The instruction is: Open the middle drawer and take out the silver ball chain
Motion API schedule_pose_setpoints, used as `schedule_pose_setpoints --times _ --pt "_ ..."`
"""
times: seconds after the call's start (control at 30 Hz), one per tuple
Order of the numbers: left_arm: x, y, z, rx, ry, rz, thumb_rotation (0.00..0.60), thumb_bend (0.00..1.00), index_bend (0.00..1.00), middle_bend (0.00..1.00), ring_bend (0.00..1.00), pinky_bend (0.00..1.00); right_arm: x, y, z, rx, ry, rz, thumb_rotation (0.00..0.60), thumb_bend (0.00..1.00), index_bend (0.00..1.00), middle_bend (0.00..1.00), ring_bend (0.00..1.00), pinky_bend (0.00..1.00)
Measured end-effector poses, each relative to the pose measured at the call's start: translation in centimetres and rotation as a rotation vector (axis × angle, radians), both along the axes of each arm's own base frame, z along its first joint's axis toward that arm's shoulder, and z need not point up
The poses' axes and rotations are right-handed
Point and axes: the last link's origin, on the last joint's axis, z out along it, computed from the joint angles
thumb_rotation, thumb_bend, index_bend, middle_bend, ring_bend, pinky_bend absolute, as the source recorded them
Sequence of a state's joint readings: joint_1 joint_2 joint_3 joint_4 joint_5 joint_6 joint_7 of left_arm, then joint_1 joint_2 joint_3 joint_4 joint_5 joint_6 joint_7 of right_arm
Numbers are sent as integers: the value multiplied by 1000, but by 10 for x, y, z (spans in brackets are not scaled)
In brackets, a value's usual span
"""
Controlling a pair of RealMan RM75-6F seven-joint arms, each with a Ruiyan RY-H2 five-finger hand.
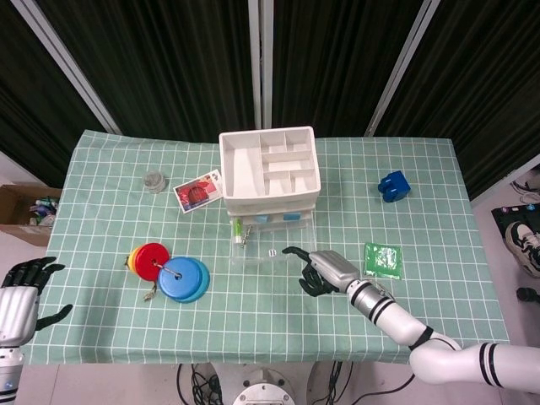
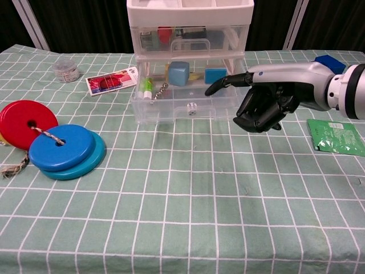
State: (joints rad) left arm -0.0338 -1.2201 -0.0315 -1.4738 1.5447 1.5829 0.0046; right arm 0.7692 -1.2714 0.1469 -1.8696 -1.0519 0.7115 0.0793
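Observation:
The white three-drawer unit [image 1: 270, 169] [image 2: 190, 23] stands at the back middle of the table. Its clear middle drawer [image 2: 185, 110] [image 1: 272, 246] is pulled out toward me. The silver ball chain [image 2: 161, 89] [image 1: 245, 240] lies in the drawer's left part, beside a green-capped tube [image 2: 146, 87]. My right hand [image 2: 263, 103] [image 1: 325, 270] is at the drawer's front right corner, one finger stretched over the rim, the others curled in with nothing in them. My left hand [image 1: 23, 288] hangs off the table's left edge, fingers apart and empty.
The drawer also holds a blue cube [image 2: 178, 72], a light blue block [image 2: 215, 74] and a die [image 2: 193, 107]. Red and blue discs [image 2: 60, 148] with a cord lie at the left, with a card [image 2: 111, 80] and small jar [image 2: 67, 69] behind. A green packet [image 2: 335, 137] and blue object [image 1: 393, 186] are at the right.

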Motion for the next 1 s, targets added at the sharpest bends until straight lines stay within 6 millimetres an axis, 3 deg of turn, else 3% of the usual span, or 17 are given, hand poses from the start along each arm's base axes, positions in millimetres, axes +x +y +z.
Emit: schedule_pose_setpoints --times 0.27,0.4,0.53,0.67,1.0 --pt "0 -2 3 12 2 -2 600 41 296 216 179 194 9 -1 33 -77 89 149 600 311 18 785 721 761" --pt "4 -3 4 23 -4 -13 600 40 296 216 179 193 28 -12 47 -142 168 285 600 298 169 828 788 789" --pt "5 -5 3 27 -5 -11 600 40 296 216 179 194 48 -23 48 -219 259 423 600 279 270 864 839 840" --pt "4 -8 4 32 -5 -5 600 41 296 216 179 194 67 -37 37 -312 369 555 600 232 323 891 885 885" --pt "-2 -19 5 49 -14 26 600 40 296 216 179 193 107 -68 -30 -474 573 707 600 216 334 904 898 898"
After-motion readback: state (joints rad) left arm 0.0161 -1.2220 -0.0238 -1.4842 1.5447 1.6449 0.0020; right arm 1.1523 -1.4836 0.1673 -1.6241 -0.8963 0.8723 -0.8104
